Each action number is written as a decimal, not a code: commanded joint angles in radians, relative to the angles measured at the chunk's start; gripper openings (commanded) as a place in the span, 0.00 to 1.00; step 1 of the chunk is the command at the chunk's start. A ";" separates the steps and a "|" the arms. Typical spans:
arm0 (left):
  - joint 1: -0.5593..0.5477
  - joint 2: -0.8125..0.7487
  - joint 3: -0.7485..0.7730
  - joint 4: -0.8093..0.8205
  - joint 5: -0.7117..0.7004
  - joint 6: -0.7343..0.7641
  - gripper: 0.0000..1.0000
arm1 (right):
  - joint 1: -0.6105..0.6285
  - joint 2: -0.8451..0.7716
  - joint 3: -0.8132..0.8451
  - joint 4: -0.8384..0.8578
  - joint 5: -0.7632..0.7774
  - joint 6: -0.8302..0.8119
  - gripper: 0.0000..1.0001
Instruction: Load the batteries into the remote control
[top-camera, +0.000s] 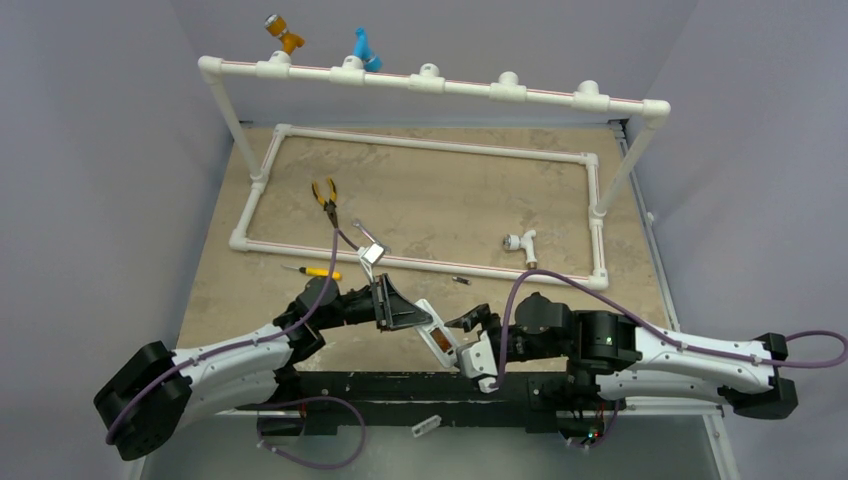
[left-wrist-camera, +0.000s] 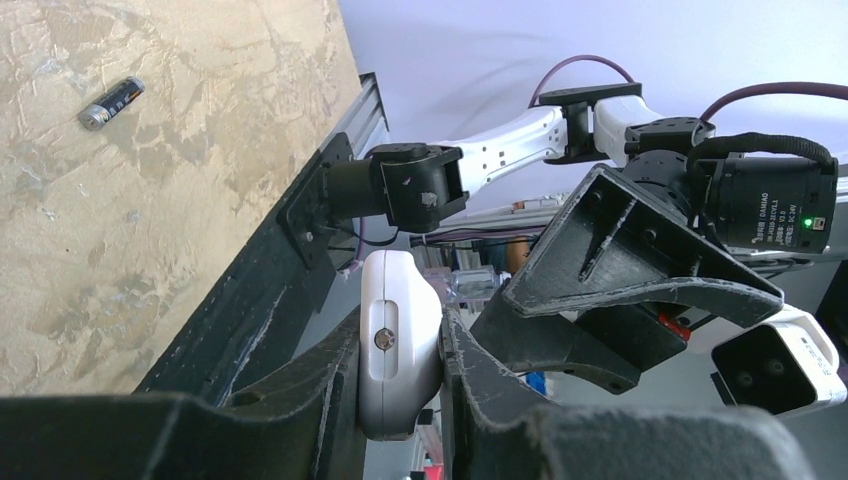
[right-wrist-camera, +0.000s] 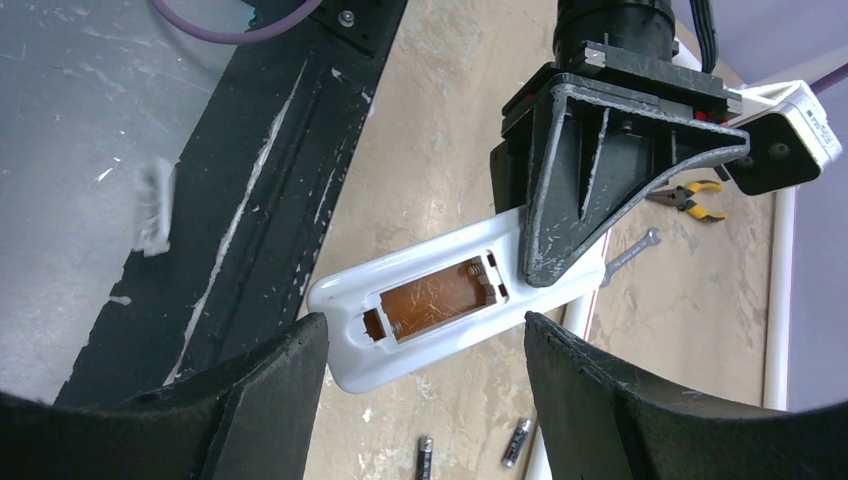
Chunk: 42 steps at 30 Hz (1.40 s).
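Remote control (right-wrist-camera: 338, 330) is held off the surface (right-wrist-camera: 440, 130), clamped at one end by the left fingers (left-wrist-camera: 320, 390). Its long axis runs across the gap between the right fingers (right-wrist-camera: 600, 390). The compartment (right-wrist-camera: 440, 300) faces the right wrist camera and is empty. The right fingers are spread wide and hold nothing. Both batteries (right-wrist-camera: 517, 443) lie loose on the surface beneath that gap, side by side but apart, so the right arm is the free one for the pickup.
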 joint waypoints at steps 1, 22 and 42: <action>-0.006 0.006 0.029 0.070 0.010 0.001 0.00 | -0.004 -0.033 -0.007 0.053 0.006 0.017 0.69; 0.206 -0.126 0.066 -0.209 0.069 0.115 0.00 | 0.037 -0.135 -0.056 0.058 0.020 0.400 0.55; 0.436 -0.205 0.200 -0.500 0.188 0.274 0.00 | 0.657 0.331 -0.236 0.510 0.773 1.097 0.56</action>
